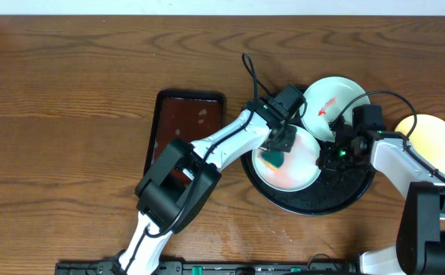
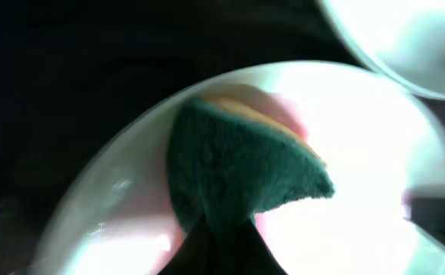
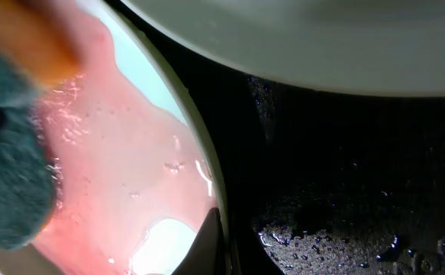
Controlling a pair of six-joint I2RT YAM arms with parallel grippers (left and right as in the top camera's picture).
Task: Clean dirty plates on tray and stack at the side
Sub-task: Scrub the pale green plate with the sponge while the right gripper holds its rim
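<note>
Overhead, your black tray (image 1: 317, 205) holds a far plate (image 1: 327, 93) and a pink-smeared near plate (image 1: 300, 173); left gripper (image 1: 282, 145) clamps a green sponge (image 1: 272, 160) there, right gripper (image 1: 330, 157) pinches its rim.

No text, label, brand, number or sign can be read anywhere, neither on the smeared plate (image 1: 298, 173), the green sponge (image 1: 272, 159), the black tray (image 1: 346, 189), the reddish-brown tray (image 1: 188, 114) nor the wooden bench (image 1: 69, 92).
</note>
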